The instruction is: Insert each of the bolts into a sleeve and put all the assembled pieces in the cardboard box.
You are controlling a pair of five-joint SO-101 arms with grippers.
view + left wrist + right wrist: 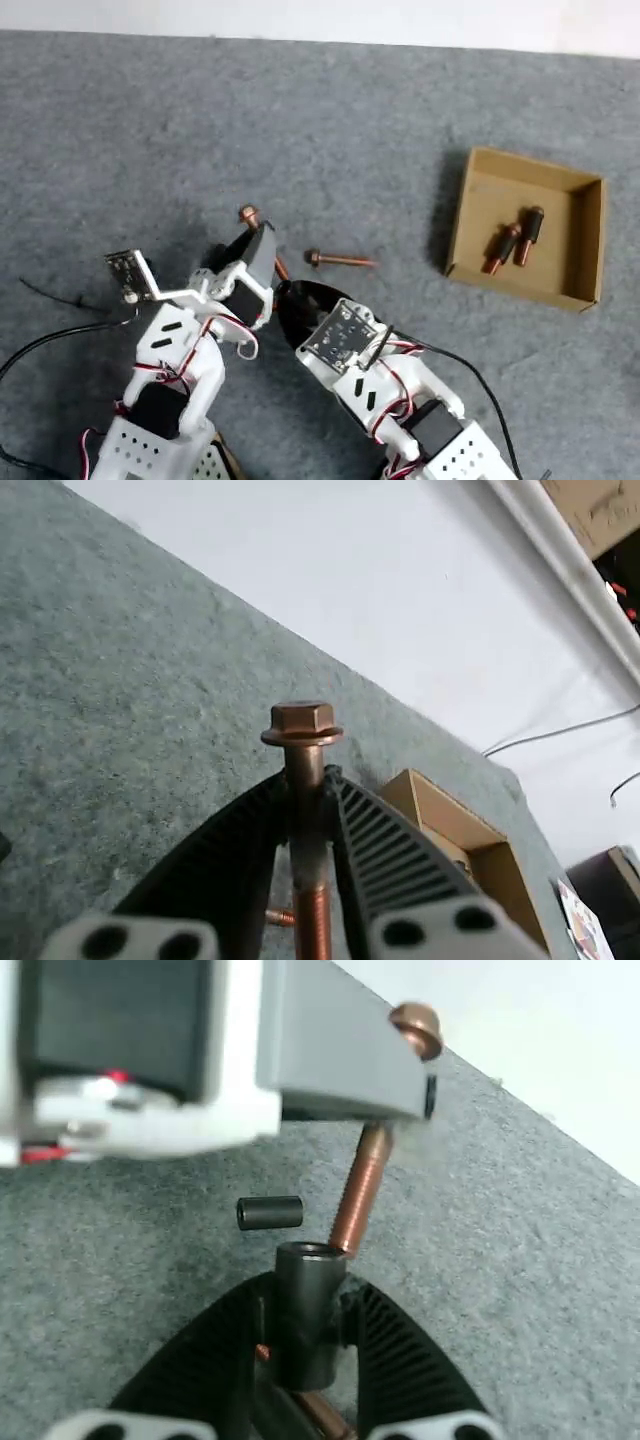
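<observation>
Left gripper (306, 780): its ribbed black fingers (385, 850) pinch a copper-coloured bolt (302, 725) from both sides. They grip the smooth upper shank, just under the hexagonal flanged head. The threaded section runs on past the fingers. In the high view, you find the bolt head at 12 o'clock of this gripper.

Right gripper (306, 1295): its ribbed fingers (400, 1360) clamp a matt black cylindrical sleeve (308, 1310), with the open bore facing the bolt. The bolt's threaded tip meets the rim of the bore at a slant. You cannot tell whether the tip is inside the bore.

A second sleeve (269, 1212), of the same black tubular form, lies on its side on the desk (150, 120), beyond the held one. The desk carries a grey, fibrous, felt-like covering.

A second bolt (342, 260) lies flat on the desk at 3 o'clock of the left gripper. Its head is toward the gripper and its threaded end points to 3 o'clock.

Farther out at 3 o'clock sits the cardboard box (468, 210), a shallow, open, square tray with low walls. Inside it, the first assembled piece (503, 247) and the second assembled piece (529, 236) lie side by side. Each has its black sleeve end toward 1 o'clock and its copper end toward 7 o'clock.
</observation>
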